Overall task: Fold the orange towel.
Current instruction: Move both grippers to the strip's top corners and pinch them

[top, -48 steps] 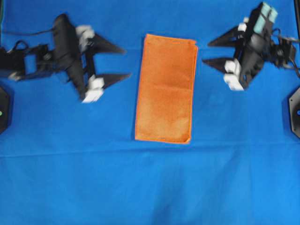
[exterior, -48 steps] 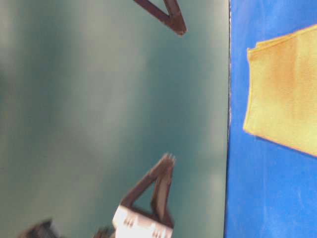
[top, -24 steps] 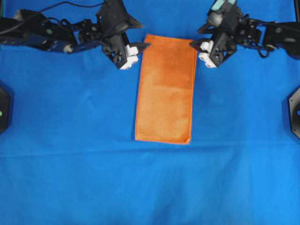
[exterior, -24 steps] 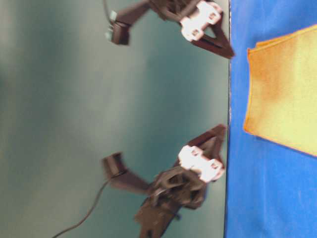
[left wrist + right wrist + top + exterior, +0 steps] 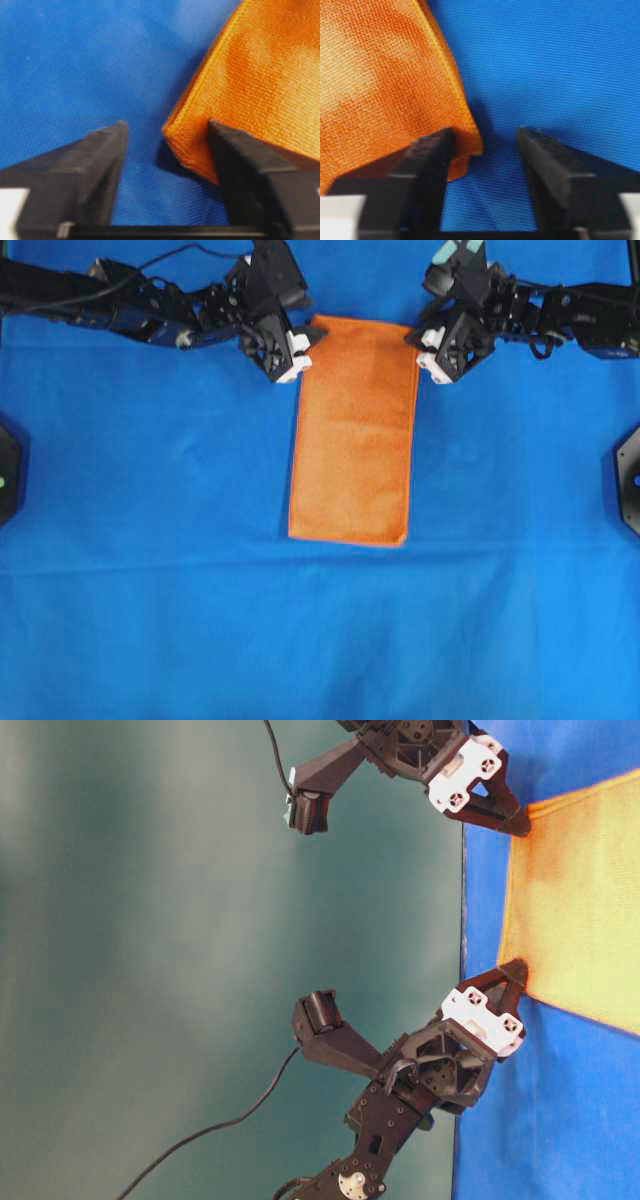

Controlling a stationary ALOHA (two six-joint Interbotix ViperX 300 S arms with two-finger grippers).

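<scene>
Your left gripper (image 5: 301,343) and right gripper (image 5: 419,343), both parted and grasping nothing, each straddle a far corner of the folded orange towel (image 5: 352,435) on the blue counter (image 5: 150,590).

One orange towel (image 5: 352,430), two robot arms, two end effectors: left end effector (image 5: 300,340), right end effector (image 5: 422,338), one blue surface (image 5: 320,640)

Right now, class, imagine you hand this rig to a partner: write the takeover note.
Left gripper: open, straddling the orange towel's far left corner, nothing clamped.
Right gripper: open, straddling the far right corner, nothing clamped.
Towel: flat on the blue cloth, a tall rectangle, apparently folded once.
Left: probably close on both corners, then fold towards the near edge.
</scene>
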